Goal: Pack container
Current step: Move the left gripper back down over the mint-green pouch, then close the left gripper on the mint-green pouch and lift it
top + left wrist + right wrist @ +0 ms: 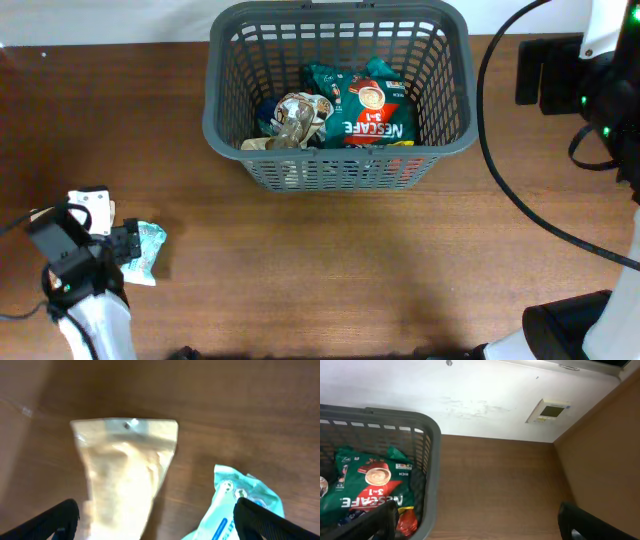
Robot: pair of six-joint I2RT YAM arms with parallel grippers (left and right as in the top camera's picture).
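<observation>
The dark grey slotted container stands at the back centre of the table. In it lie a green Nescafe packet, a brown-and-white packet and a blue packet beside it. The container's rim and the green packet also show in the right wrist view. My left gripper is open at the front left. Ahead of its jaws lie a cream packet and a teal packet, both flat on the table. My right gripper is open and empty, just right of the container.
The cream packet and the teal packet lie side by side at the table's front left. A white wall with a small panel runs behind the table. A black cable hangs across the right side.
</observation>
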